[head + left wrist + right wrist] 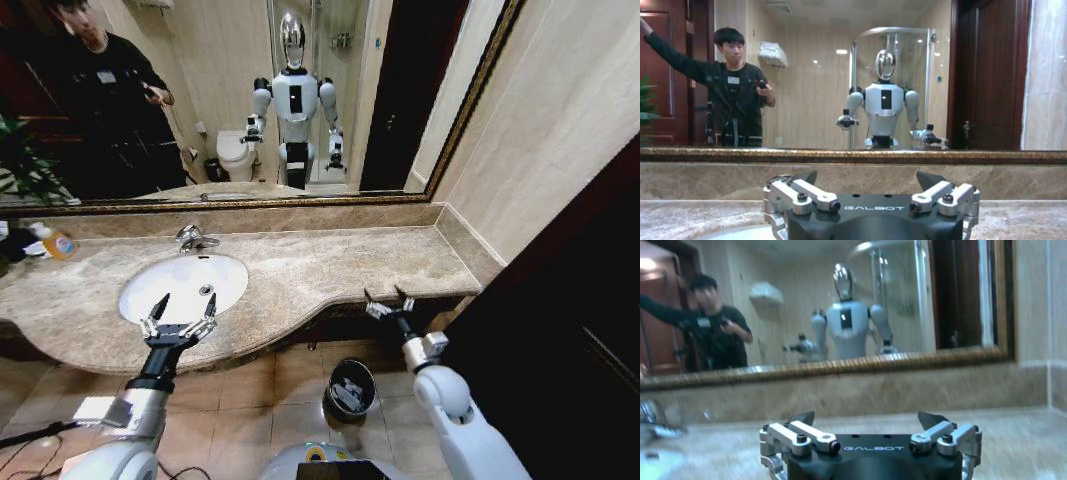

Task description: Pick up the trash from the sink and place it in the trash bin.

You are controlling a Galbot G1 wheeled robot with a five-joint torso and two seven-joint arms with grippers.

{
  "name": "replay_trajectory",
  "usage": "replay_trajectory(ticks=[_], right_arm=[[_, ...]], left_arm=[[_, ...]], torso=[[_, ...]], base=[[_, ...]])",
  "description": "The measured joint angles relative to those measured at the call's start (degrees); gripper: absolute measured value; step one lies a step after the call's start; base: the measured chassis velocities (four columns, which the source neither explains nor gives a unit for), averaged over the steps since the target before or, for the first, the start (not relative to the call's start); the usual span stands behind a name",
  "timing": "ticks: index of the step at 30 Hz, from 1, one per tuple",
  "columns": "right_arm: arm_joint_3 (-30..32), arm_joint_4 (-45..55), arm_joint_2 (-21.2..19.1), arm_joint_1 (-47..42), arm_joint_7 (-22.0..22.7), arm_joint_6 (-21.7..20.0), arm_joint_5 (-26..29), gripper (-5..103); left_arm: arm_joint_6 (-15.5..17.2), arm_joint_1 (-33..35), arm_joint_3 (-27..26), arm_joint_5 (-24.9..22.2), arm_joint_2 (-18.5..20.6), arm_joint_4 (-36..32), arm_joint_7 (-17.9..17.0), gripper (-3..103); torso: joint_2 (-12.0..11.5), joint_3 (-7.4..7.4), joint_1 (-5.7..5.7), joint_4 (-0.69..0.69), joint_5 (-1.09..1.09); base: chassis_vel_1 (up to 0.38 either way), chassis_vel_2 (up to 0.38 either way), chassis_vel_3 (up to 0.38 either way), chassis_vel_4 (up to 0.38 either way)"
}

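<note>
**Both grippers empty at the counter edge**

Trash bin (351, 388): on the floor tiles between the arms, pale trash (347, 396) inside. Left gripper (179, 316): fingers spread, empty, over the sink's (139, 284) near rim. Right gripper (388, 303): fingers spread, empty, at the marble counter (330, 265) edge above the bin. Faucet (193, 238): behind the basin. Mirror (400, 90): on the far wall.

Left gripper (867, 181), fingers spread, facing mirror (840, 75).

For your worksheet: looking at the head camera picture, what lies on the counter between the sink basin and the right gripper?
In the head view, only bare marble countertop lies between the sink and the right gripper; no object sits on that stretch.
</note>
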Motion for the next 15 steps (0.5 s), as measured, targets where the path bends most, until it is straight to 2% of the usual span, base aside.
replay_trajectory(ticks=[7, 15], right_arm=[[-3.1, 3.1, 0.4, 1.4, -0.3, -3.5, -2.0, 100], [-5.2, -0.9, 1.2, 3.7, 1.2, -3.6, -3.5, 100]], left_arm=[[0.0, 0.0, 0.0, 0.0, 0.0, 0.0, 0.0, 100], [0.0, 0.0, 0.0, 0.0, 0.0, 0.0, 0.0, 100]], torso=[[0.0, 0.0, 0.0, -0.01, 0.0], [0.0, 0.0, 0.0, 0.0, 0.01]], base=[[0.0, 0.0, 0.0, 0.0], [0.0, 0.0, 0.0, 0.0]])
